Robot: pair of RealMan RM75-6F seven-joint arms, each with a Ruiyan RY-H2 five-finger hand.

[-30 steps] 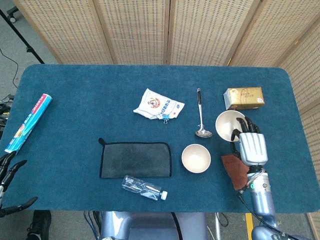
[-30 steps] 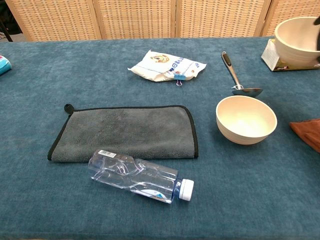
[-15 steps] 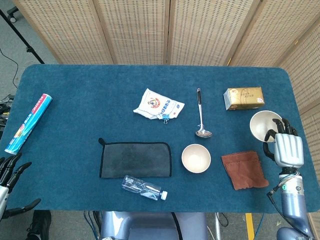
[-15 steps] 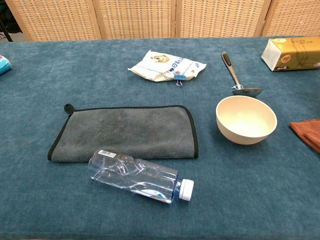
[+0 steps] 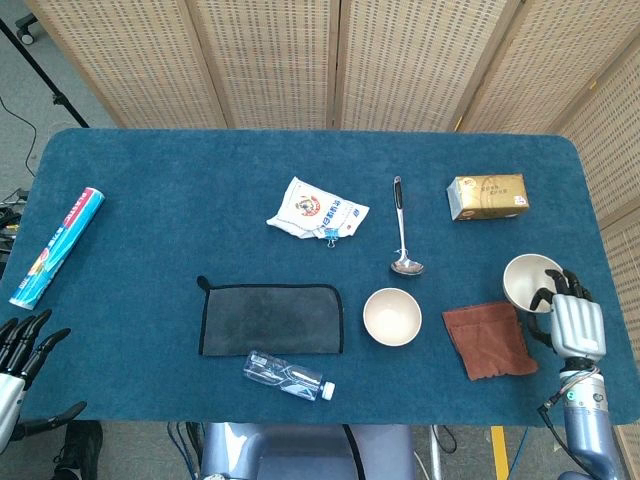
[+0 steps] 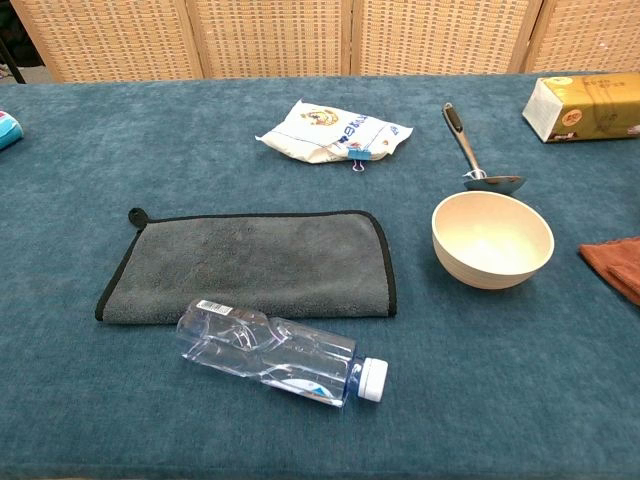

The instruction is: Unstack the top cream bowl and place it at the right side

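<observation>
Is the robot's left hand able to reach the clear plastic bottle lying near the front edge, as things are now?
Probably yes. The left hand is open and holds nothing at the table's front-left corner, and only bare blue cloth lies between it and the clear plastic bottle. The stretch looks long, though, so the reach is uncertain.

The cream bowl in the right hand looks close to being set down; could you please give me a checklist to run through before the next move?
1. Right hand holds the cream bowl at its rim: ok.
2. Bowl upright, opening up: ok.
3. Bowl is right of the second bowl and the brown cloth: ok.
4. Bowl clear of the cloth's edge: cannot tell, they look very close.
5. Bowl resting on the table: cannot tell.
6. Left hand open, away at the left edge: ok.
</observation>
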